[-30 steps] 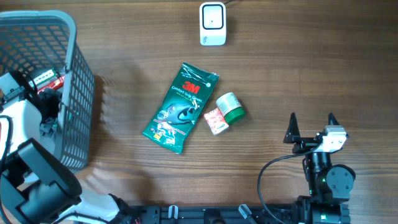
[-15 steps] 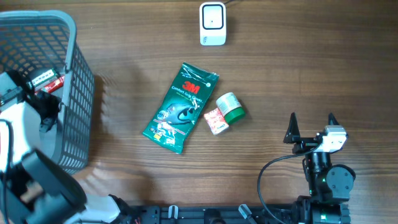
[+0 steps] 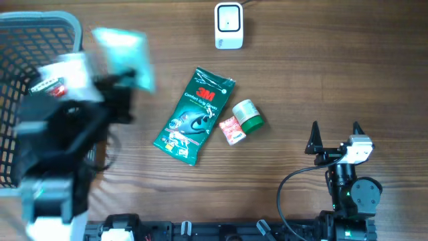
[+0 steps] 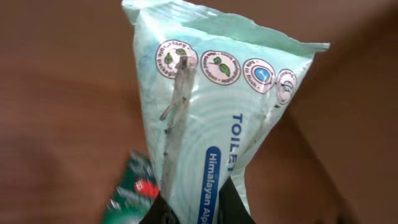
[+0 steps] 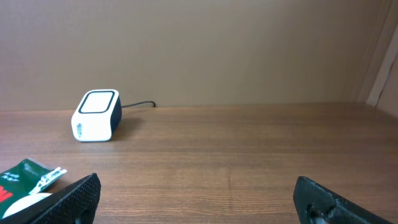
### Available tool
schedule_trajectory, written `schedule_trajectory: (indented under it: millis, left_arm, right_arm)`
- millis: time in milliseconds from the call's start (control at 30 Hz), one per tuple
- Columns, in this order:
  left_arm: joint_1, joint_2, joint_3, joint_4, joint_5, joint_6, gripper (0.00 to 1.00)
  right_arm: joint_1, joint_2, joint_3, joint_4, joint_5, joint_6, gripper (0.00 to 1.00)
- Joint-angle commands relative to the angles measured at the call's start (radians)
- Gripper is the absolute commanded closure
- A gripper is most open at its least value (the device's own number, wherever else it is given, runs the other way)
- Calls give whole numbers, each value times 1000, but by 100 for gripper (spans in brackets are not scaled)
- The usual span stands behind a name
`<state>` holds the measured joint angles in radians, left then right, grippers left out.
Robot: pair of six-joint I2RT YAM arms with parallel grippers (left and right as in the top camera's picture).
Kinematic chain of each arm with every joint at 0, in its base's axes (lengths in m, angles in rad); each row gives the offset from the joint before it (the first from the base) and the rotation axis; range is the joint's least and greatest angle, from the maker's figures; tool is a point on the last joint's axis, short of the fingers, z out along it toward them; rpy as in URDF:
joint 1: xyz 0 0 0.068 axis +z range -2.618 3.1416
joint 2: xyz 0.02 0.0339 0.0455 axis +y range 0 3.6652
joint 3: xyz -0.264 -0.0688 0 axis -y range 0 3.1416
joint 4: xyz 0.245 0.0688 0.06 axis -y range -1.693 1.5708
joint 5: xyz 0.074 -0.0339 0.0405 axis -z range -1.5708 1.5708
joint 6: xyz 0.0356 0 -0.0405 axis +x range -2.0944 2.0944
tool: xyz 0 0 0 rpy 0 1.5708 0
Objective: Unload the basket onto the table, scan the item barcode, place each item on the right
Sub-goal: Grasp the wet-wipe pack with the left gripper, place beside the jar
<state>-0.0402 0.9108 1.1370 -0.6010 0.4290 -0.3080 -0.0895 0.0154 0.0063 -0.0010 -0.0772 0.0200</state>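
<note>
My left gripper is shut on a pale green wipes pack, which fills the left wrist view and stands up from the jaws. From overhead the pack is a blurred teal shape held just right of the basket, with the left gripper below it. The white barcode scanner stands at the far edge of the table, also seen in the right wrist view as the scanner. At the front right my right gripper stands open over bare wood, its dark fingertips wide apart.
A grey mesh basket stands at the left with a red-labelled item inside. A dark green 3M pack, a small pink packet and a green-capped jar lie mid-table.
The left gripper has shut on the wipes pack inside the basket and lifted it out, swinging right towards the table's middle. The right arm has not moved.
</note>
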Motion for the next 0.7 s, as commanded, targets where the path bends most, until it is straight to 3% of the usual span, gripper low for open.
schedule_trajectory:
  millis: [0,100,200,433,533,633,667]
  left_arm:
    - [-320,177,-112,0,-235,56,96]
    - [-521,357,-126,-9,-393,-32,96]
    - [-625,523,-126,-20,-489,-165,96]
    - [-665,774,-126,-19,-509,-614,96]
    - [-672,782,-126,-3,-508,-673,95]
    - [-700,782,-126,65,-482,-672,82]
    - [-714,782,-126,80,-475,-672,59]
  right_arm:
    - [2,-8,-1,2,10,-18,0]
    - [2,-8,-1,2,10,-18,0]
    - [2,-8,-1,2,10,-17,0]
    - [2,-8,-1,2,10,-18,0]
    - [2,-8,-1,2,10,-17,0]
    - [2,-8,-1,2,10,-18,0]
    - [2,-8,-1,2,10,-17,0]
